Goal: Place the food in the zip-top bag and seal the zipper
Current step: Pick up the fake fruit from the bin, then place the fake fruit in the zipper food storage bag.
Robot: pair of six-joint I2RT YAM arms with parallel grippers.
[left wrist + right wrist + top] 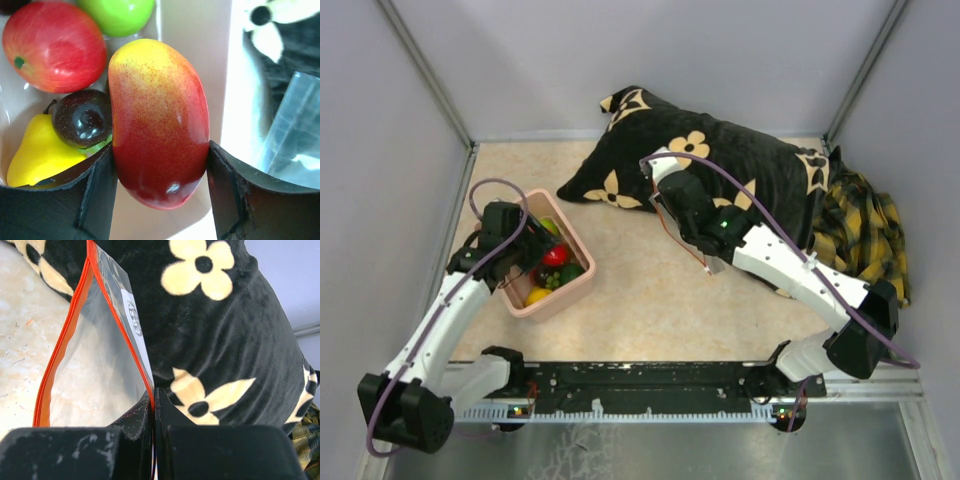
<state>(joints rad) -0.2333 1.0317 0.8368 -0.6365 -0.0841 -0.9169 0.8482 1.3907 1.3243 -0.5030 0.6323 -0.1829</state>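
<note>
Two grips: left gripper [160, 150] clamps a red-yellow mango [157, 120] at the pink tub [575, 285], other fruits [55, 47] partly hidden behind it. Right gripper [154, 395] pinches the bag [95, 365] at its orange zipper edge [55, 350], mouth open, bottom cut off, pillow [225, 330] behind.

Glossy mango [157, 125], clear plastic bag [95, 370], plush pillow [225, 330]
</note>
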